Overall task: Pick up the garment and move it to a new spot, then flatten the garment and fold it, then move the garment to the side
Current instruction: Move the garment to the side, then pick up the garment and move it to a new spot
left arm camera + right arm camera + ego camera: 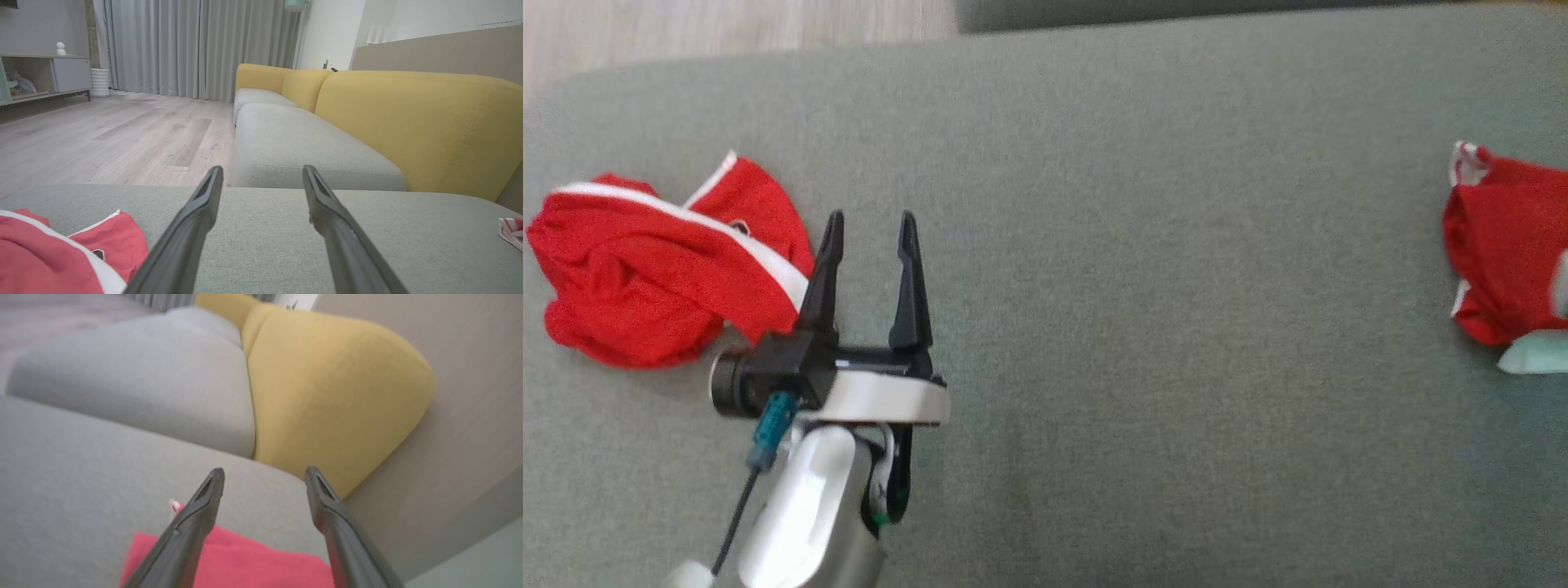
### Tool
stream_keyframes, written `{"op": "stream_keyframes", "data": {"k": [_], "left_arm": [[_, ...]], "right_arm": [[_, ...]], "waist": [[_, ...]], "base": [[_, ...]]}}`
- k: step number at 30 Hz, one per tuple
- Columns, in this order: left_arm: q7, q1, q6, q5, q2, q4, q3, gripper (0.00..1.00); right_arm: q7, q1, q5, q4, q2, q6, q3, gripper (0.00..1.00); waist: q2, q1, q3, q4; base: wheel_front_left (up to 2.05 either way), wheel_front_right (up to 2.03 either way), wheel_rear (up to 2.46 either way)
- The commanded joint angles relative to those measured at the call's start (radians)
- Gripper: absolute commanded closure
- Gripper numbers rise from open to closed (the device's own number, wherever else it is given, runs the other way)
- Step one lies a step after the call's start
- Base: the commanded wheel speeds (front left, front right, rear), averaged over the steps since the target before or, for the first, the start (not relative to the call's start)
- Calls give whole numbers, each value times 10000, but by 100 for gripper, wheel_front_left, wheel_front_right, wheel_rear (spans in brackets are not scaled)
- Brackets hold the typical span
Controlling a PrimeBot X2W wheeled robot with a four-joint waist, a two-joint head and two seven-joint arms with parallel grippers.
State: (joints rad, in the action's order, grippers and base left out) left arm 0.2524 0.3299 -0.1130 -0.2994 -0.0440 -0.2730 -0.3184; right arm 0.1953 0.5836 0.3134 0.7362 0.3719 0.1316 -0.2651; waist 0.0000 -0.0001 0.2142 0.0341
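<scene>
A crumpled red garment with white trim [645, 278] lies on the left of the grey sofa seat [1143, 245]. My left gripper [870, 224] stands open just to its right, its near finger at the cloth's edge and nothing between the fingers. In the left wrist view the same garment [49, 253] sits at the lower left, beside the open left gripper [262, 169]. A second red garment with white trim [1503, 261] lies bunched at the seat's far right. My right gripper [265, 472] hangs open over it, and red cloth [245, 559] shows below the fingers, apart from them.
Yellow backrest cushions [408, 118] run along the sofa's far side, with another grey seat [302, 147] beyond. A wooden floor [102, 134], curtains and a low cabinet [45, 77] lie past the seat's edge. A pale part [1535, 355] pokes in by the right garment.
</scene>
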Motion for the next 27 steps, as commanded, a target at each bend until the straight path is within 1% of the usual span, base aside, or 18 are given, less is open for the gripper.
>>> {"op": "stream_keyframes", "data": {"k": [1,4,8,11,14,16,19,23,27], "left_arm": [[93,2,21,-76,-62,317,380,0],[93,-282,-2,-129,-62,357,361,0],[93,-608,-10,-140,-62,455,406,0],[93,-803,44,-116,-62,493,438,0],[93,-1001,74,-96,-62,498,472,0],[93,-1146,83,-82,-62,479,492,0],[93,-1356,129,-67,-62,407,517,0],[93,-1568,175,-29,-62,319,524,0],[93,-1667,148,-73,-62,296,555,0]], "right_arm": [[111,69,-259,-609,-55,-9,295,0],[54,-258,-1031,-1610,-717,-9,598,0],[-15,-943,-2064,-3334,-1626,-9,875,0],[26,-1697,-2776,-4487,-2156,-9,1087,0],[132,-2563,-3293,-5291,-2623,-9,1376,0],[287,-3128,-3591,-5562,-2864,-9,1472,0],[509,-3899,-3905,-5631,-3105,-9,1552,0],[637,-4786,-4129,-5496,-3204,-9,1713,0],[659,-5212,-4380,-5581,-3212,-9,2042,0]], "waist": [[0,1,-553,-137],[0,1,-902,-132],[0,1,-1181,-68],[0,1,-1315,39],[0,1,-1417,168],[0,1,-1468,243],[0,1,-1531,343],[0,1,-1573,418],[0,1,-1570,424]], "base": [[0,0,0],[0,0,0],[0,0,0],[0,0,0],[0,0,0],[0,0,0],[0,0,0],[0,0,0],[0,0,0]]}}
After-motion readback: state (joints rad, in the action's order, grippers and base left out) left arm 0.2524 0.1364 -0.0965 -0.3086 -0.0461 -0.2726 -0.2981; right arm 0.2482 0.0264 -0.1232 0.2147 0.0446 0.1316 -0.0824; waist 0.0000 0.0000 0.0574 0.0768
